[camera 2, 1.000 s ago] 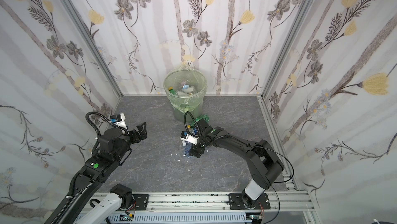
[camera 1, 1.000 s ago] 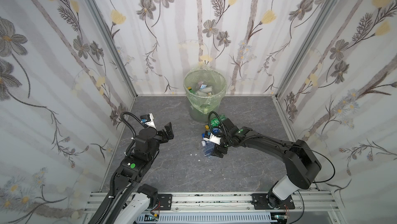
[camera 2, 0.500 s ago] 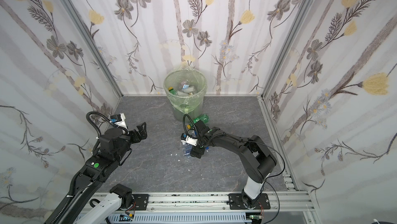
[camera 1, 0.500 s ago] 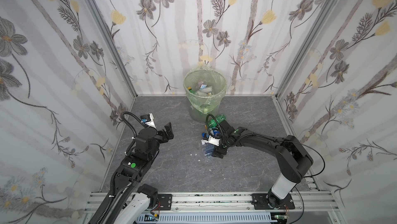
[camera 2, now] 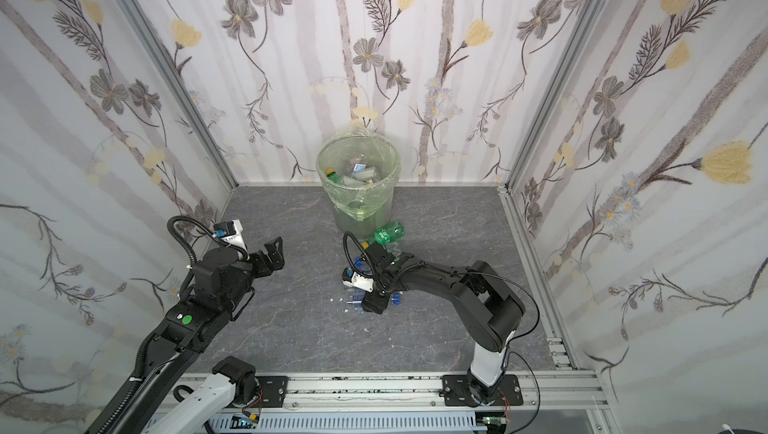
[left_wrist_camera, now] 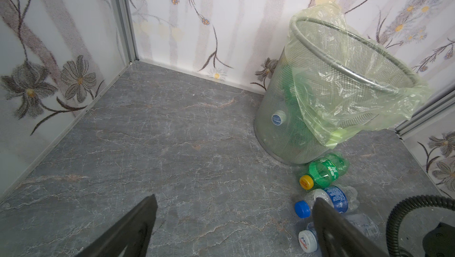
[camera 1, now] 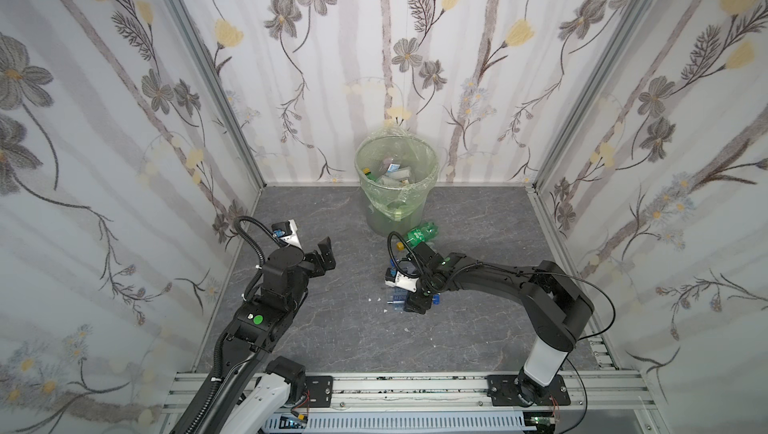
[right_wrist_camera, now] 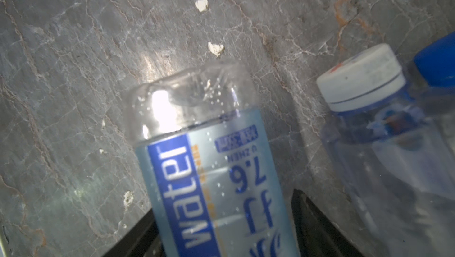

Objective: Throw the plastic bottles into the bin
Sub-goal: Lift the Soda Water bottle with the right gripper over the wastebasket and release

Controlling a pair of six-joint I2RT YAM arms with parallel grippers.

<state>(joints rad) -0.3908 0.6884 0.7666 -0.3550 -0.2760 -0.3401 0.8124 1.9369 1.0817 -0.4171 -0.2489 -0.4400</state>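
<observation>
right gripper (camera 1: 417,302) straddles a clear blue-label water bottle (right_wrist_camera: 209,159) lying flat, 6 o'clock of the bin (camera 1: 376,219); i cannot tell whether its jaws pinch it. left gripper (camera 1: 323,254) hangs spread wide, empty, at the bottle's 9 o'clock. a green bottle (camera 1: 419,233) lies at the bin's 5 o'clock.

I see a grey veined floor (camera 1: 332,328) flecked with small white crumbs (right_wrist_camera: 202,5), floral-papered walls (camera 1: 124,120) on three sides, and an aluminium rail (camera 1: 395,386) nearest me.
</observation>
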